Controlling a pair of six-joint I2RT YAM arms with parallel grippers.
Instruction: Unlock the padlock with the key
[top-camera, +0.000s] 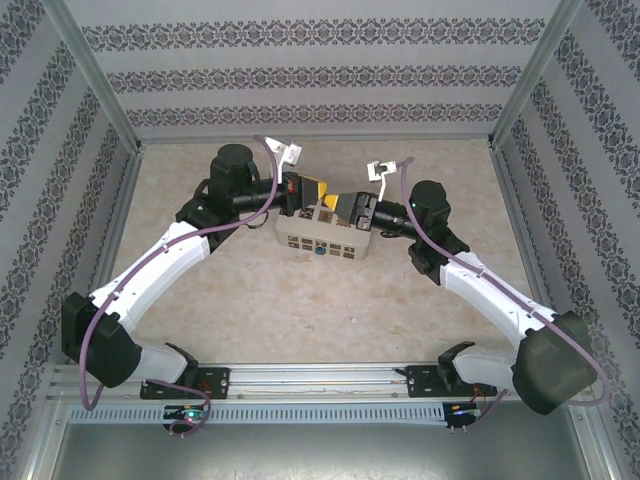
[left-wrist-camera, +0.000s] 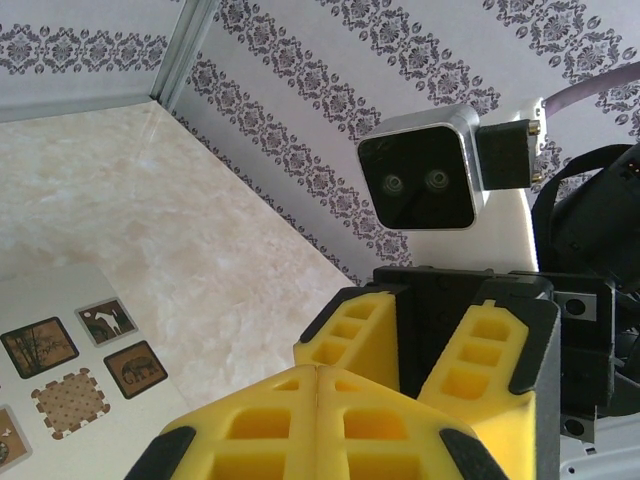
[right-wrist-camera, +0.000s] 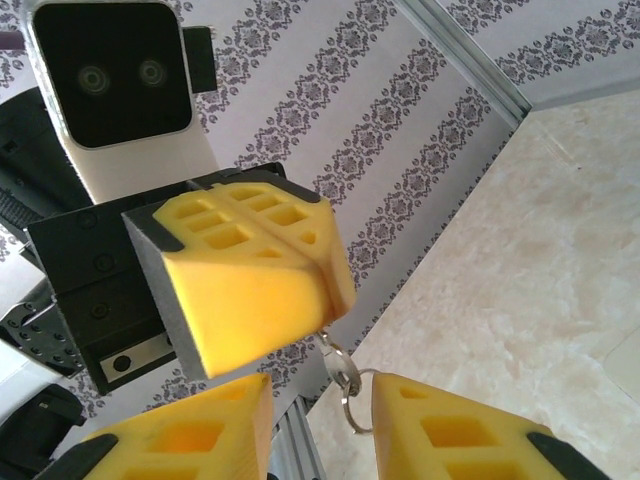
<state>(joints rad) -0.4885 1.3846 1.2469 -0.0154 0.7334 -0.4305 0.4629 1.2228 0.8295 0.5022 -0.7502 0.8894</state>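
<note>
2 grippers meet: left gripper (right-wrist-camera: 322, 275) pinches a dangling key ring (right-wrist-camera: 341, 368), right gripper (right-wrist-camera: 322, 425) gapes around it.

Pale wallpaper printed with dark damask bands enclosed the space on 3 sides: the back wall (top-camera: 320, 60) carried 3 horizontal bands, while the left wall (top-camera: 45, 160) and right wall (top-camera: 595, 160) showed theirs slanting. 2 aluminium posts (top-camera: 94, 75) rose at the back corners. The tabletop (top-camera: 300, 300) was beige with a marbled pattern, and it bore a faint sheen in the left wrist view. A metal rail (top-camera: 320, 380) ran along the near edge. The light was soft and even, without hard shadows.
</note>
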